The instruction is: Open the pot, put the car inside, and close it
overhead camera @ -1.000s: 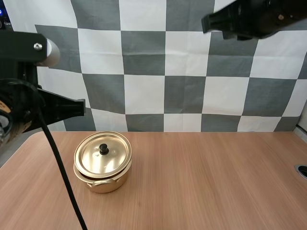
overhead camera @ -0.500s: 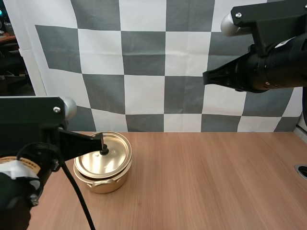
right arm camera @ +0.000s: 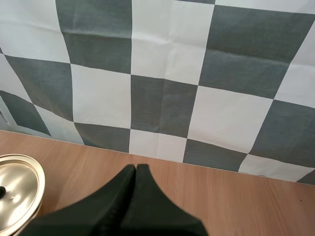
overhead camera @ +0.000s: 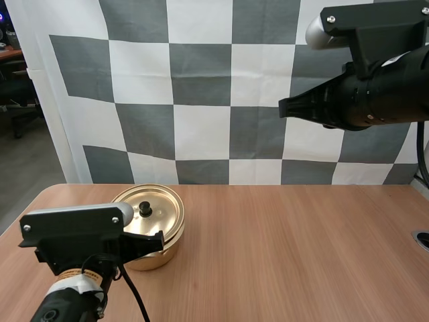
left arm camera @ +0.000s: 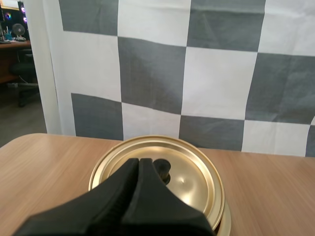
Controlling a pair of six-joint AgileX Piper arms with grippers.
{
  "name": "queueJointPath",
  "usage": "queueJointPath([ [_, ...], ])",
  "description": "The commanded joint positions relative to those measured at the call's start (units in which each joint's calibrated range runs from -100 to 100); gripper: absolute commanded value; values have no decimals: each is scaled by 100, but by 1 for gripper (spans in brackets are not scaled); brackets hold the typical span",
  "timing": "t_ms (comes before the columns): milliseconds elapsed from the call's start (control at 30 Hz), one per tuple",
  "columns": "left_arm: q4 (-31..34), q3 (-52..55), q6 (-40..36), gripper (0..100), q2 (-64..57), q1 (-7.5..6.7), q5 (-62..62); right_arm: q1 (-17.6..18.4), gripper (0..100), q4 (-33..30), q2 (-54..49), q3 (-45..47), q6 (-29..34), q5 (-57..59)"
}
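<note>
A gold pot (overhead camera: 155, 249) stands on the left part of the table, its gold lid (overhead camera: 164, 213) on, with a black knob (overhead camera: 145, 209) in the middle. My left gripper (overhead camera: 161, 239) hangs low at the pot's near side, shut on nothing. In the left wrist view its fingers (left arm camera: 139, 162) lie together as one wedge just short of the knob (left arm camera: 163, 173) on the lid (left arm camera: 189, 179). My right gripper (overhead camera: 281, 107) is high above the table's right half, shut and empty. In the right wrist view its wedge (right arm camera: 135, 168) points at bare table, with the lid (right arm camera: 18, 189) off to one side.
The wooden table (overhead camera: 288, 255) stretches bare to the right of the pot. A small round hole (overhead camera: 422, 239) sits at its right edge. The table's left corner (overhead camera: 47, 194) is rounded, off to the left of the pot.
My left arm has sunk from high at the left to low in front of the pot. My right arm came down into view and has since shifted slightly left.
</note>
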Motion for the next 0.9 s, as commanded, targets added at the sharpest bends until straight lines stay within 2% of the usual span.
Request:
queueJointPath([
  [0,2,69,0,0,0,-5,-23,123,0,-138,-3,-1,6,-39],
  [100,2,69,0,0,0,-5,225,419,0,-428,-19,80,315,-444],
  [267,2,69,0,0,0,-5,741,930,0,-1421,-19,543,1146,-1320],
  [400,2,69,0,0,0,-5,741,1126,0,-2002,-6,1114,1529,-2084],
  [533,2,69,0,0,0,-5,741,1133,0,-2201,-6,1762,1578,-2784],
  [667,2,69,0,0,0,-5,624,1152,0,-2273,-98,2736,1578,-4113],
  [867,2,69,0,0,0,-5,624,1289,0,-2288,-746,3664,1578,-5945],
])
